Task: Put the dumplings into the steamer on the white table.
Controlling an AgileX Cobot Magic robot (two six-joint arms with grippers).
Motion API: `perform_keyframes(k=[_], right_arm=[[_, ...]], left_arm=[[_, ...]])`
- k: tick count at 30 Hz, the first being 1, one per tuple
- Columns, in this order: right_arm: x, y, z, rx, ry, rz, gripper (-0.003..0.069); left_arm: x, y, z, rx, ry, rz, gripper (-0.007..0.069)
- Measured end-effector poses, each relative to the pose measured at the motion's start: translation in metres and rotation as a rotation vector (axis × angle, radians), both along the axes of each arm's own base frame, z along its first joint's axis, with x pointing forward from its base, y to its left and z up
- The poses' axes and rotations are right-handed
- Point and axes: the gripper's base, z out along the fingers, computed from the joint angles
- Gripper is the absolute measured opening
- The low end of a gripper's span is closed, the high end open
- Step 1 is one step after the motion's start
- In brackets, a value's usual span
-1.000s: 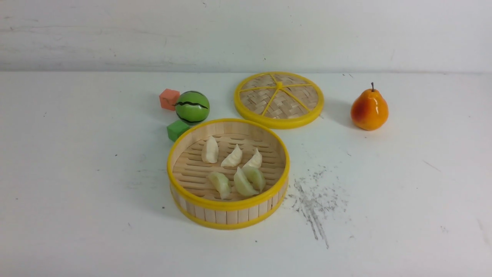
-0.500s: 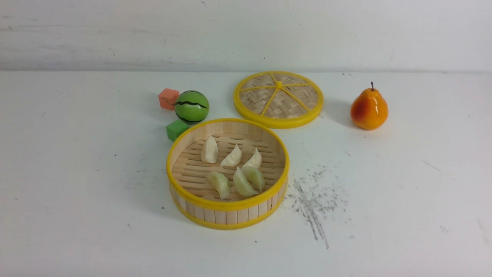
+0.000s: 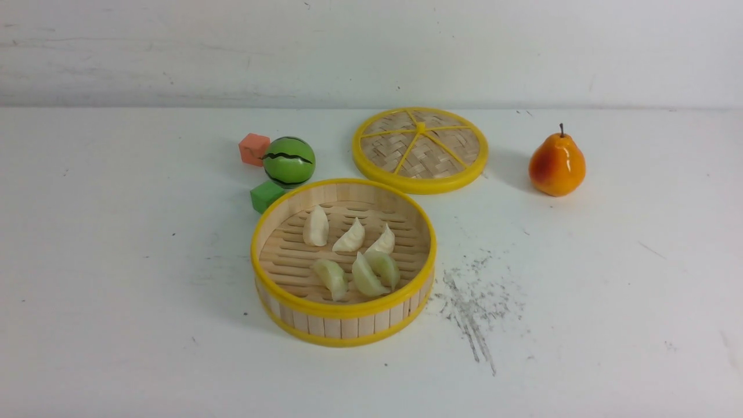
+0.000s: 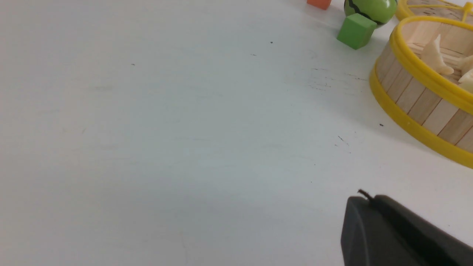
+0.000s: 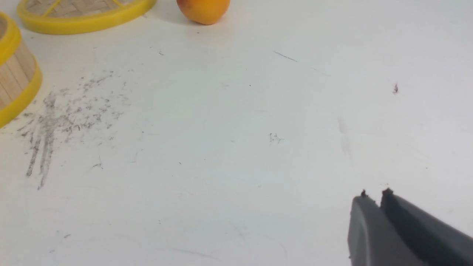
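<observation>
"Dumplings (image 3: 316, 226), all six?"
"Lying inside the steamer (image 3: 342, 310), on the white table (image 3: 580, 319)."
"And with the left claw (image 4: 369, 197)?"
"Pressing its tips shut."
"And with the right claw (image 5: 376, 197)?"
"Showing a tiny gap between its tips."
"Near the lid (image 3: 418, 184)?"
"Seeing a pear (image 3: 557, 165), sitting to its right."

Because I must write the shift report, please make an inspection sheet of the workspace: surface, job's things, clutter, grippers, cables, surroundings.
Surface: white table, grey-black scuffs and specks
Steamer: upright, lid off
Dumplings: six inside, three cream-white, three pale green
Clutter: woven lid lying behind steamer; orange block, green block, striped green ball, orange pear
Left gripper: shut, holding nothing
Right gripper: fingertips slightly apart, holding nothing
Cables: nothing seen
Surroundings: pale wall, faint marks
</observation>
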Motion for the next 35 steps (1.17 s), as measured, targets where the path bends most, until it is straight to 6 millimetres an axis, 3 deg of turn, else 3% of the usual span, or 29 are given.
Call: perform_keyframes(k=[35], right_arm=[[0.0000,0.0000,0.0000,0.001,0.000,0.000,0.0095]], left_arm=[[0.0000,0.0000,0.0000,0.000,0.000,0.000,-0.0004]])
